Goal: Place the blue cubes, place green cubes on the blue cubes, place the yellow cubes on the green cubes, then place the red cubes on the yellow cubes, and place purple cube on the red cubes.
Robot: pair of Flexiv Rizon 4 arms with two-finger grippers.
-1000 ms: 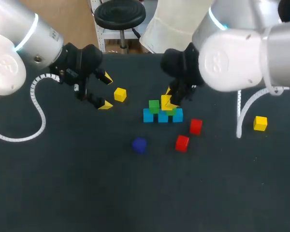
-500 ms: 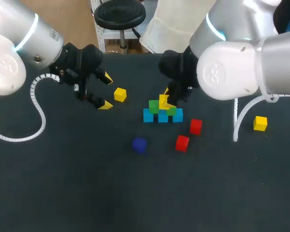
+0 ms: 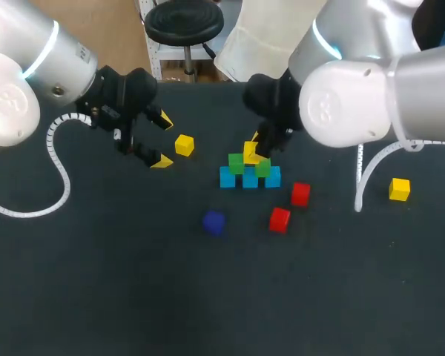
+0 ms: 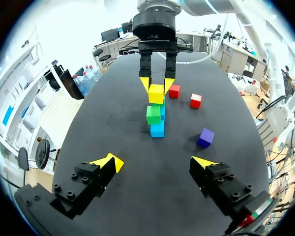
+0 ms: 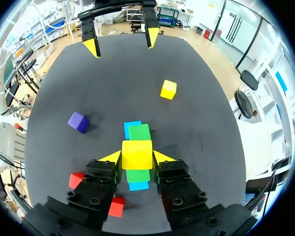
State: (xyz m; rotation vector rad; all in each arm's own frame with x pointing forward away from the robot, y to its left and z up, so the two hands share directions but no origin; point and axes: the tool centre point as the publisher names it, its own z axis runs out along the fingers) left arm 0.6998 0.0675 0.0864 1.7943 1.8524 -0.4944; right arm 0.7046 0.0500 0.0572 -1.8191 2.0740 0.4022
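Right gripper [image 3: 256, 150], clamped on a yellow cube [image 5: 136, 154], hangs just over the gap between both green cubes [image 3: 236, 163]; left gripper [image 3: 163, 140], fingers apart, hovers well left.

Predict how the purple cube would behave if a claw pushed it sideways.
The purple cube likely slides, not rolls: a flat face rests on the table. Probably rigid, given crisp edges. Probably light: the right claw holds a similar yellow cube.

Nothing here I can read. The cubes [image 3: 250, 178] show no print I can make out, and the round emblem on my left arm [image 3: 7, 100] and my right arm [image 3: 328, 107] is too small to read.
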